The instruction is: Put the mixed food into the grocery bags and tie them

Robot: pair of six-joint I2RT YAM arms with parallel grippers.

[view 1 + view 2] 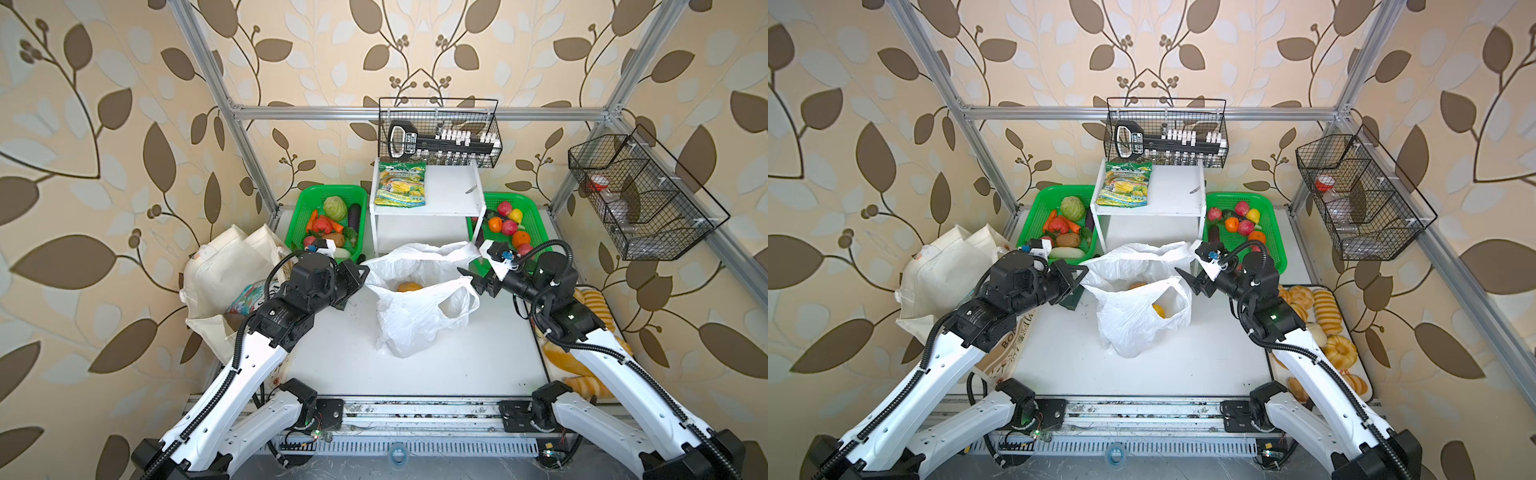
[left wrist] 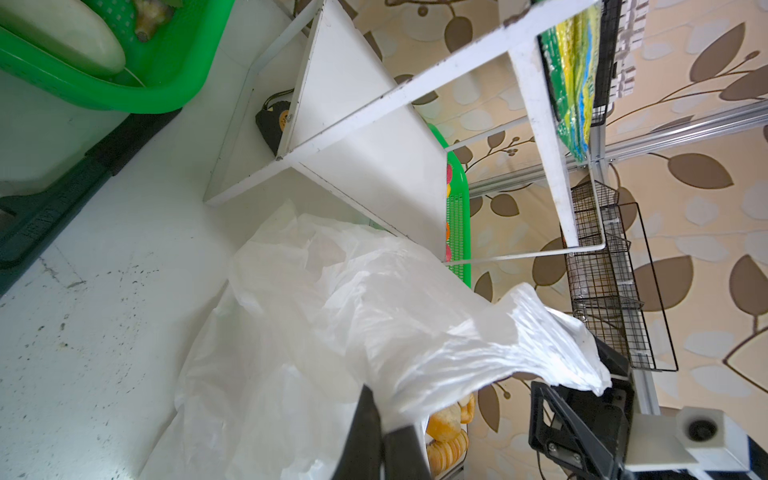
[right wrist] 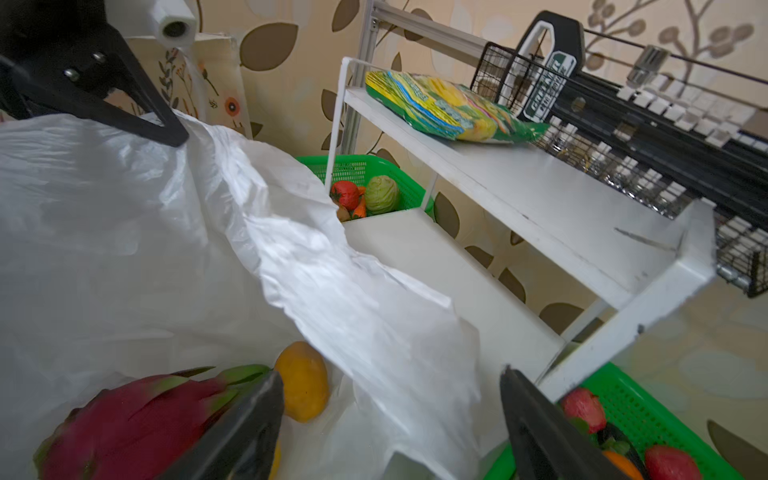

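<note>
Left fingers (image 2: 365,432) clench the rim of the white plastic bag (image 1: 409,328); right fingers (image 3: 245,432) gape just beside a loop handle (image 1: 473,301). With the pink dragon fruit (image 3: 137,419) bagged, tying looks next: the right fingers must pinch that handle.

This is a robot test cell in a lab, dressed as a small grocery corner. A white shelf unit (image 1: 451,193) stands at the back of a white table (image 1: 478,357), with a snack packet (image 1: 401,185) on top. Green mesh baskets flank the shelf, with vegetables (image 1: 305,198) on its left and fruit (image 1: 530,204) on its right. Black wire baskets (image 1: 440,126) (image 1: 644,199) hang behind and to the right of the shelf on a bare aluminium frame (image 1: 316,111) lined with leaf-print wallpaper panels (image 1: 104,166). In front of the shelf lies a white plastic carrier bag (image 1: 415,322), and two robot arms (image 1: 232,382) (image 1: 615,374) are mounted on a metal rail (image 1: 415,409).
</note>
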